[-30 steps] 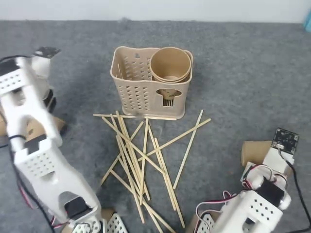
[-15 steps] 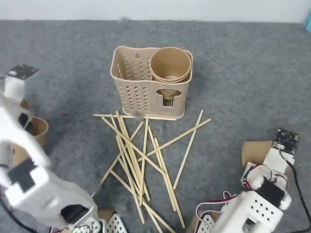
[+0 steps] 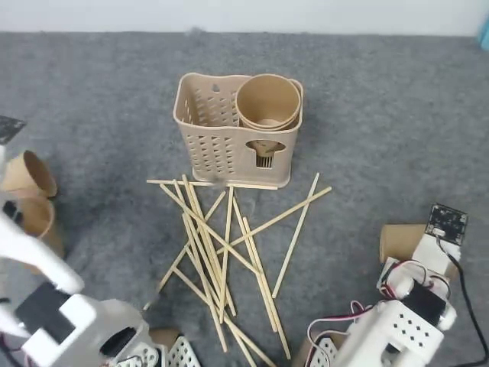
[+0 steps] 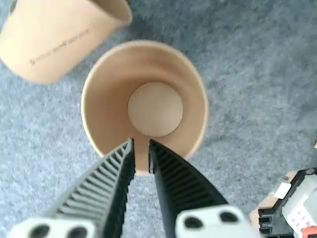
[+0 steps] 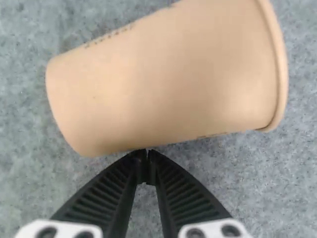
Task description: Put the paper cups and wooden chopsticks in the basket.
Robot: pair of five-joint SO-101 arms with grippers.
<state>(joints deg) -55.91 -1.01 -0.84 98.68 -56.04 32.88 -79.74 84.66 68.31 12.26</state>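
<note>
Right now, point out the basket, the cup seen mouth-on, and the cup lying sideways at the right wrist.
basket (image 3: 218, 149): high view, perforated front wall.
mouth-on cup (image 4: 155, 109): left wrist view, inner bottom disc.
sideways cup (image 5: 163, 84): right wrist view, side wall.

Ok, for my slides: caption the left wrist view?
Jaws barely apart above an upright paper cup, a second cup lying tipped beside it on carpet.
</note>
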